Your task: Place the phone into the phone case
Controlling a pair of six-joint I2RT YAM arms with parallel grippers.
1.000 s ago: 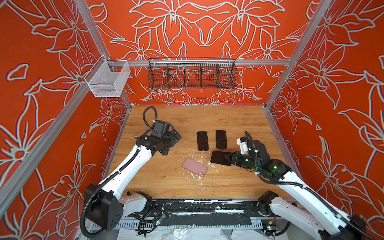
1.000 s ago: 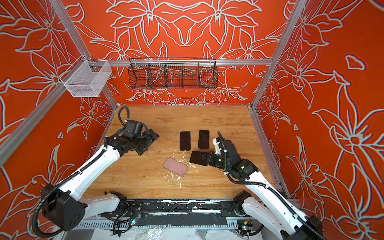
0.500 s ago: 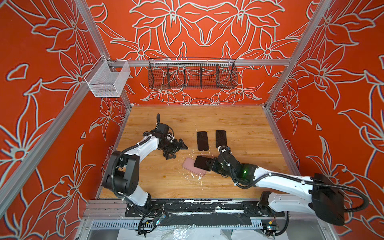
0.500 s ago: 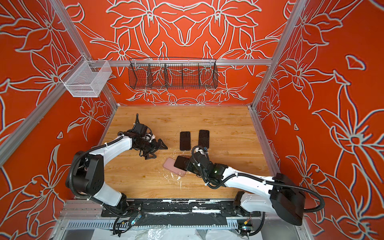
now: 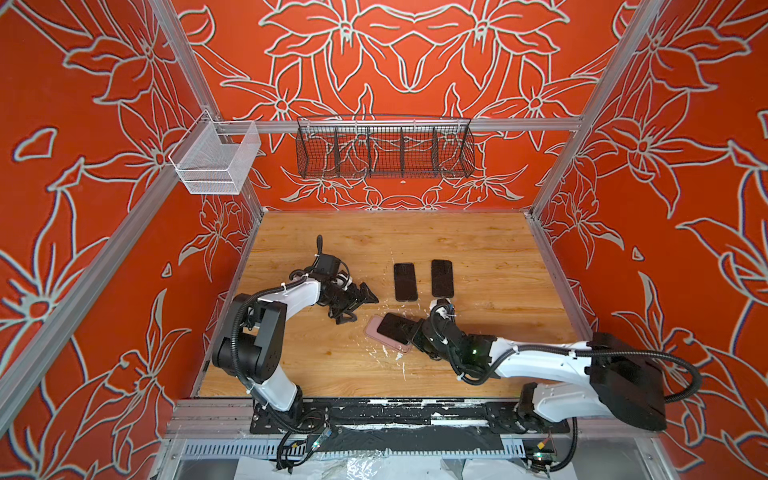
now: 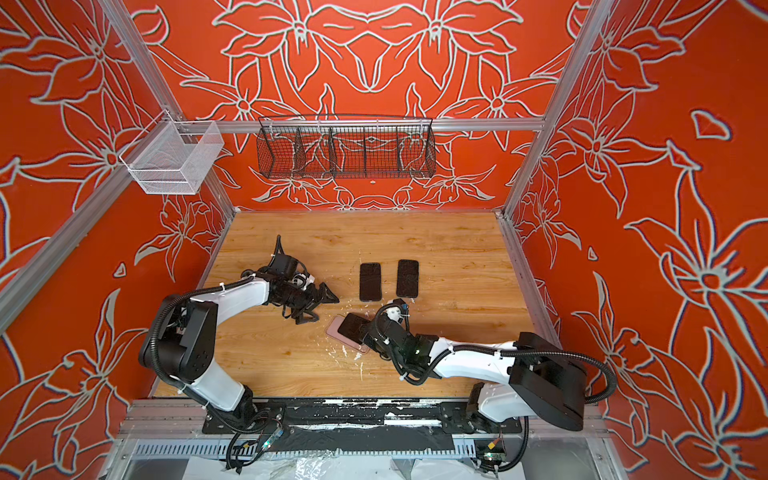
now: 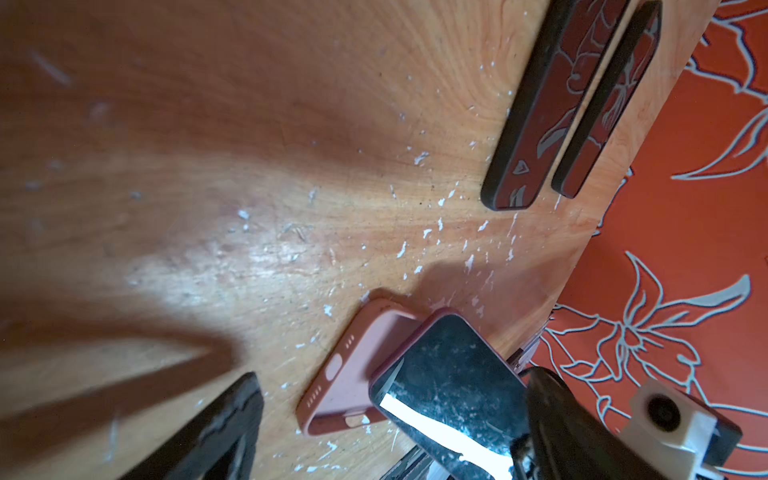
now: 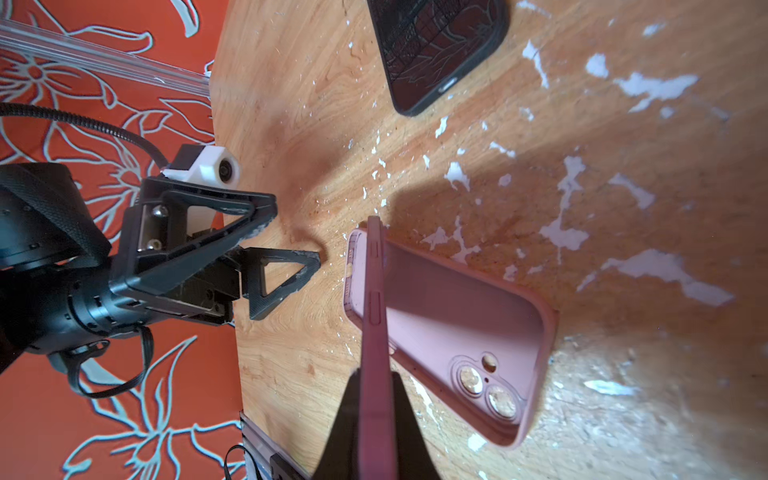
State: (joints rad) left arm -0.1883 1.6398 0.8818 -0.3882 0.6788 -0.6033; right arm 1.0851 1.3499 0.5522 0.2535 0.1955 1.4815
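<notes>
The right pincer (image 5: 417, 332) clenches a pink-edged, dark-screened phone (image 5: 395, 327), slanted beyond its tips over the open pink phone case (image 5: 372, 331). The left pincer (image 5: 360, 308) gapes nearby, empty. The wooden table (image 5: 478, 245) is white-flecked, the walls (image 5: 415, 62) orange floral.

surface: wooden table (image 5: 478, 249) | on it: pink phone case (image 5: 372, 329) | two black phones (image 5: 405, 281) (image 5: 441, 278) | white flecks (image 5: 402, 368)

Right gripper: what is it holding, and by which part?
The right gripper holds the phone, pinched across its two flat faces at one end.
</notes>
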